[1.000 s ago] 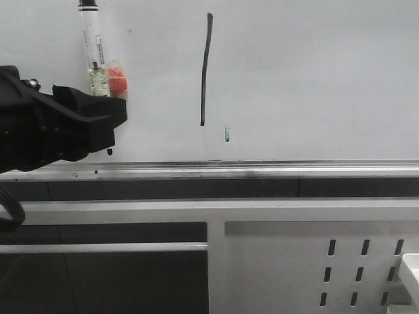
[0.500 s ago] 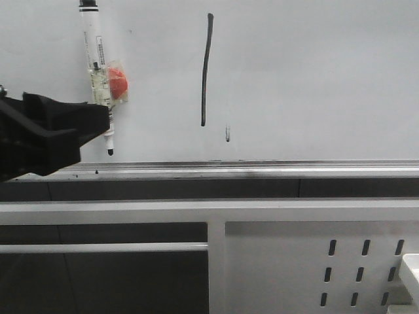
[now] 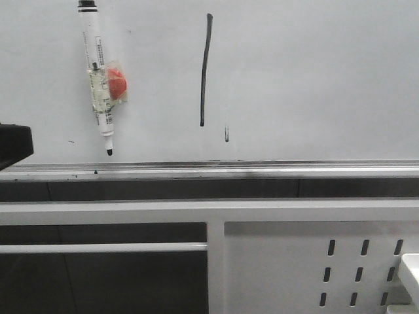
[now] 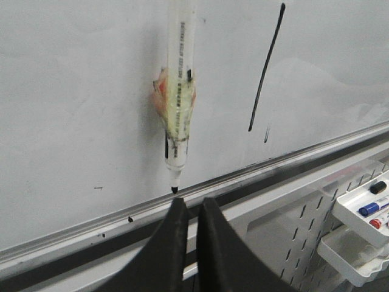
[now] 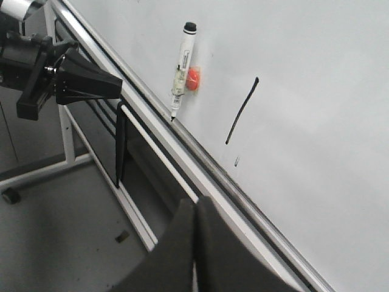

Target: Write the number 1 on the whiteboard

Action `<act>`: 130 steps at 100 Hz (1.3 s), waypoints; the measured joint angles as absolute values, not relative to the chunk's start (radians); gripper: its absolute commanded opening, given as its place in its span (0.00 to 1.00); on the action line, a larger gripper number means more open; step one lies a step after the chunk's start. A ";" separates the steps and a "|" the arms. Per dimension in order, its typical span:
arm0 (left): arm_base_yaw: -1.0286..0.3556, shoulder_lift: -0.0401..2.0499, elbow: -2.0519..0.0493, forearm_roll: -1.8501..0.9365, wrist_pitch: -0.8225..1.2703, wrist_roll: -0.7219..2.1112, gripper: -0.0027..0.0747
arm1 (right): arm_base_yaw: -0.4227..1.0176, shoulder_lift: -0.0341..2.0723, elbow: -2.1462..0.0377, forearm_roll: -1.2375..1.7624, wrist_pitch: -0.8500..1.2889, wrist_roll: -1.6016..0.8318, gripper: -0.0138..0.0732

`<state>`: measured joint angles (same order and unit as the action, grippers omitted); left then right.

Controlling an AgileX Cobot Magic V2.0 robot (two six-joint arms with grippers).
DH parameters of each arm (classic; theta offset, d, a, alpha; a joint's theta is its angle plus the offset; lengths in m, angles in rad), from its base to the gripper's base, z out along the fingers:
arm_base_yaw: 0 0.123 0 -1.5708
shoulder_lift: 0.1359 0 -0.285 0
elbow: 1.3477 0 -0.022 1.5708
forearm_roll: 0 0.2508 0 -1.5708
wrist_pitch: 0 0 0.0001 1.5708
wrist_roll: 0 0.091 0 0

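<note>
The long, thin, near-vertical black number 1 (image 3: 205, 69) stood complete on the glossy white whiteboard (image 3: 314, 78), while the closed, empty left end effector (image 4: 193, 213) sat below-left, nearer than the right.

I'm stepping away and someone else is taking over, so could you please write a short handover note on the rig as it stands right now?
Left gripper: shut, empty, clear of the whiteboard.
Right gripper: shut, empty, away from the board.
The marker pen hangs uncapped on the board, tip down, by a red magnet.
Done: the number 1 is drawn, right of the pen.
Left: apparently nothing; perhaps park both arms.
</note>
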<state>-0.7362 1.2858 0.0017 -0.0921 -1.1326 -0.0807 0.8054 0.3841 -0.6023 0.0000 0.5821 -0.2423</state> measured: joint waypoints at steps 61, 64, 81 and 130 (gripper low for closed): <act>-0.736 1.255 0.002 0.038 -1.137 -0.081 0.01 | 0.805 0.005 -0.361 0.010 0.578 -0.240 0.08; -0.736 1.250 0.002 0.041 -1.137 -0.081 0.01 | 0.805 0.005 -0.361 0.010 0.578 -0.240 0.08; -0.736 1.205 -0.022 0.059 -1.097 -0.081 0.01 | 0.805 0.005 -0.361 0.011 0.580 -0.240 0.08; -0.736 0.637 -0.295 0.152 -0.133 -0.130 0.01 | 0.805 0.005 -0.361 0.014 0.580 -0.240 0.08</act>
<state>-0.7362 0.6369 -0.2950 0.1524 -0.1334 -0.1297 0.8054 0.0054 -0.3609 0.0135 0.5798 -0.2399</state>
